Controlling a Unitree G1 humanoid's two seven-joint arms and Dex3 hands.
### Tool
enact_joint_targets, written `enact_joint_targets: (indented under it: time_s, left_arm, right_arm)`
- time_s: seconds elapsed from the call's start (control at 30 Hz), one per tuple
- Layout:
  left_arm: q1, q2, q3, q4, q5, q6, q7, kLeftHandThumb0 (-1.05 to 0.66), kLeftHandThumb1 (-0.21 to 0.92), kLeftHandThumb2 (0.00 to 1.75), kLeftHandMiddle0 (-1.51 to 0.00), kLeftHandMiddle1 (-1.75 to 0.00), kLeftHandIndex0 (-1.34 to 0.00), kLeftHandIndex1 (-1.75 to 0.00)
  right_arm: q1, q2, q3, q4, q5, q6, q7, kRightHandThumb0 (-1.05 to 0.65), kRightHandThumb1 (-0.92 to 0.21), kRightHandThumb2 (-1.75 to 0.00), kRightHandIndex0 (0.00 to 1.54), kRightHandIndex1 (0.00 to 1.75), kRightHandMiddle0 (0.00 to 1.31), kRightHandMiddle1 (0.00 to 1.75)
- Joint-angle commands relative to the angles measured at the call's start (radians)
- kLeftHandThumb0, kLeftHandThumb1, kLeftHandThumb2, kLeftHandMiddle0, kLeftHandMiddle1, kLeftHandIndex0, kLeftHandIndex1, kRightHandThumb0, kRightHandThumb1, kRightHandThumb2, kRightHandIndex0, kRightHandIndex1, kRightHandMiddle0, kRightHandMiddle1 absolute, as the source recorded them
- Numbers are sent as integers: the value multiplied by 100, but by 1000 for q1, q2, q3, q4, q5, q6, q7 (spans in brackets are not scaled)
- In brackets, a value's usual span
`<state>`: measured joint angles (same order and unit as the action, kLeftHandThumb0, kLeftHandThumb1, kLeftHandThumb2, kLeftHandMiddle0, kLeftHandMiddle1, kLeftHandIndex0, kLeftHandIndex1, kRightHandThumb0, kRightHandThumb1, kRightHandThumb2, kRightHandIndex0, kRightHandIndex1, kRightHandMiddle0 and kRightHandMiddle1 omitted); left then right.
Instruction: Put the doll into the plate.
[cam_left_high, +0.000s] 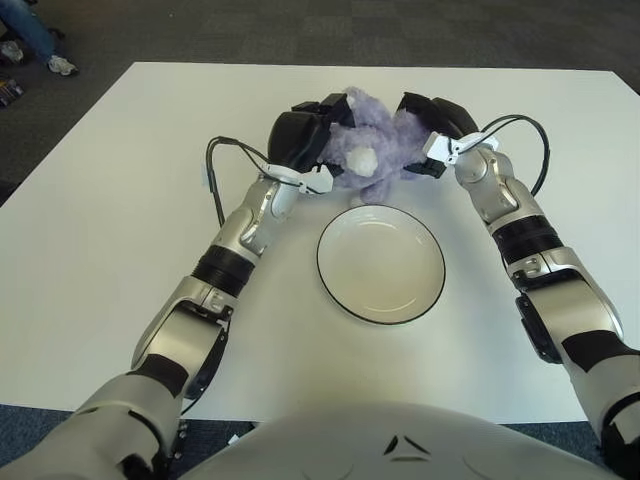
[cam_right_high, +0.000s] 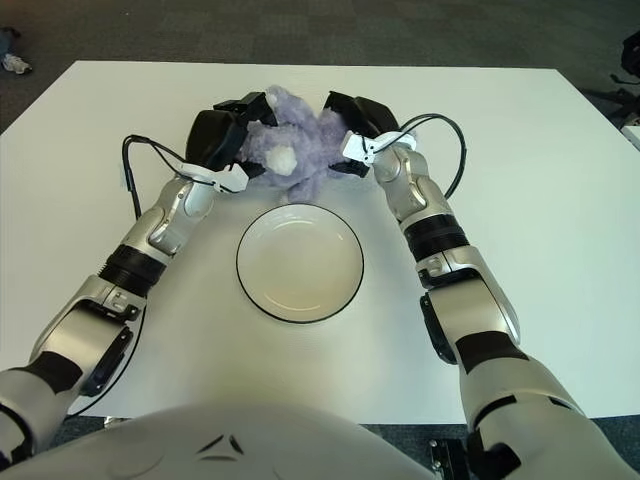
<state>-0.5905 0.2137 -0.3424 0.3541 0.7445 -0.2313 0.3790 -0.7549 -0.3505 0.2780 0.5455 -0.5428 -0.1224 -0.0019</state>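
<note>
A fluffy purple doll (cam_left_high: 368, 143) with a white patch is held between both hands, just beyond the far rim of the plate. My left hand (cam_left_high: 303, 135) presses on its left side and my right hand (cam_left_high: 430, 122) on its right side, fingers curled against the plush. The doll (cam_right_high: 296, 139) looks lifted a little off the white table. The white plate (cam_left_high: 381, 263) with a thin black rim lies in the middle of the table, nearer to me than the doll, and holds nothing.
The white table (cam_left_high: 110, 210) stretches wide on both sides of the plate. Black cables (cam_left_high: 222, 170) loop from each wrist. Dark carpet lies beyond the far edge, with a person's shoe (cam_left_high: 62, 66) at the top left.
</note>
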Motion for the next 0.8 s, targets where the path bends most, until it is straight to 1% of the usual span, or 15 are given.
enact_joint_targets:
  time_s: [0.0, 0.27, 0.43, 0.6, 0.67, 0.7, 0.73, 0.77]
  left_arm:
    - [-30, 6, 15, 10, 1, -8, 30, -1, 6, 154, -73, -166, -73, -164]
    - [-37, 15, 18, 14, 14, -35, 76, -1, 7, 154, -72, -168, -72, -165]
    - [-34, 23, 27, -5, 18, -38, 84, -1, 7, 154, -72, -168, -72, -165]
    - [-30, 32, 36, -27, 17, -42, 84, -1, 7, 154, -72, -167, -72, -165]
    - [-27, 37, 39, -40, 19, -43, 84, -1, 6, 154, -73, -167, -73, -164]
    - [-24, 42, 42, -52, 20, -44, 83, -1, 6, 154, -73, -166, -73, -164]
    - [-22, 45, 44, -60, 21, -44, 82, -1, 6, 154, -73, -166, -73, -164]
    - [-18, 49, 47, -74, 19, -42, 77, -1, 6, 154, -73, -166, -73, -164]
  right_arm:
    - [9, 8, -11, -39, -2, 4, -25, 0, 16, -168, 103, 128, 87, 175]
    - [22, -3, -20, -76, -6, -15, -65, 0, 13, -165, 105, 125, 83, 175]
    - [39, -27, -35, -171, -11, -4, -55, 0, 11, -163, 105, 126, 78, 175]
    - [58, -40, -43, -262, -23, 26, -37, 0, 11, -167, 104, 137, 74, 175]
    - [67, -40, -46, -288, -35, 36, -44, 0, 10, -171, 98, 153, 71, 175]
    - [72, -41, -46, -302, -48, 41, -54, 0, 10, -170, 97, 158, 74, 168]
    - [75, -42, -47, -311, -56, 46, -60, 0, 8, -169, 92, 163, 76, 165]
    - [79, -44, -45, -324, -71, 52, -66, 0, 6, -170, 86, 167, 76, 168]
